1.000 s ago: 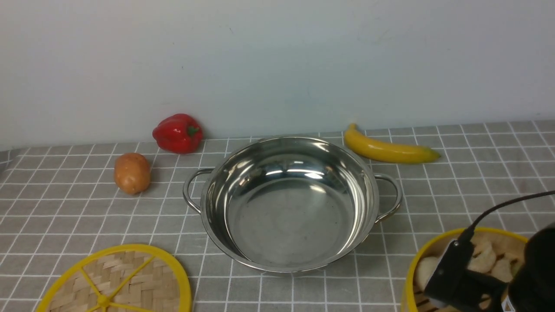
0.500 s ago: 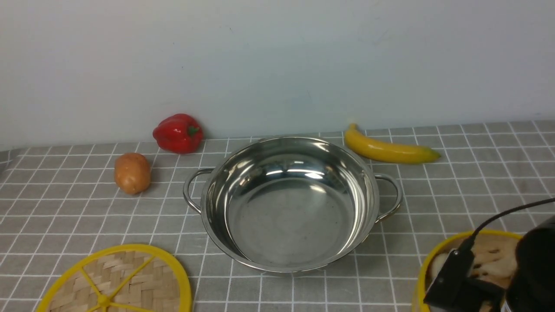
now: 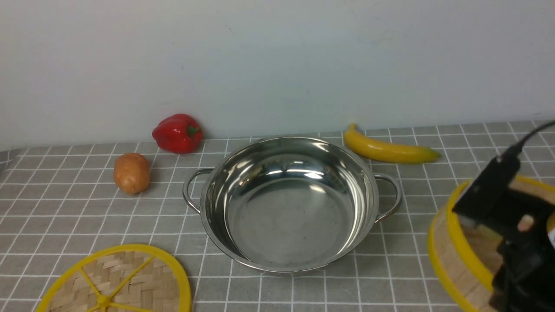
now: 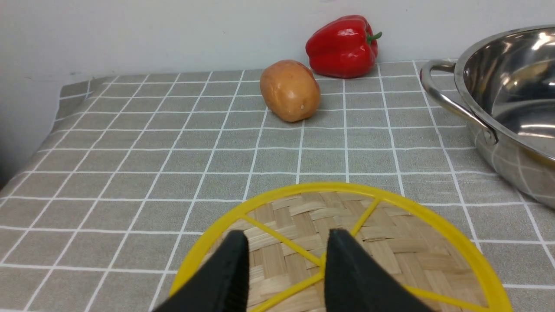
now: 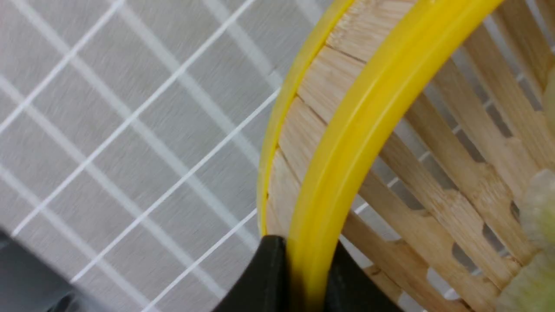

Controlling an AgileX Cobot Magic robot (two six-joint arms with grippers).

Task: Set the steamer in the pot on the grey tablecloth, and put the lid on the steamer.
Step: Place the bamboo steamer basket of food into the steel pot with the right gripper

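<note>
The steamer [image 3: 451, 242] hangs tilted above the grey tablecloth [image 3: 65, 216] at the right edge of the front view, right of the pot [image 3: 286, 216]. My right gripper [image 5: 303, 260] is shut on the steamer's yellow rim [image 5: 373, 108], one finger inside the wall and one outside. Pale dumplings [image 5: 537, 216] lie on its slatted floor. The steel pot is empty. The woven lid [image 3: 117, 281] lies flat at the front left. My left gripper [image 4: 286, 247] hovers part open on the near side of the lid.
A red pepper [image 3: 177, 133] and a potato [image 3: 132, 172] sit at the back left, and a banana [image 3: 388, 149] lies behind the pot on the right. A pale wall closes off the back. My right arm [image 3: 520, 260] covers part of the steamer.
My right gripper has closed on the steamer's rim and lifted it off the cloth, tilting it. The left gripper, lid and pot have not moved.
</note>
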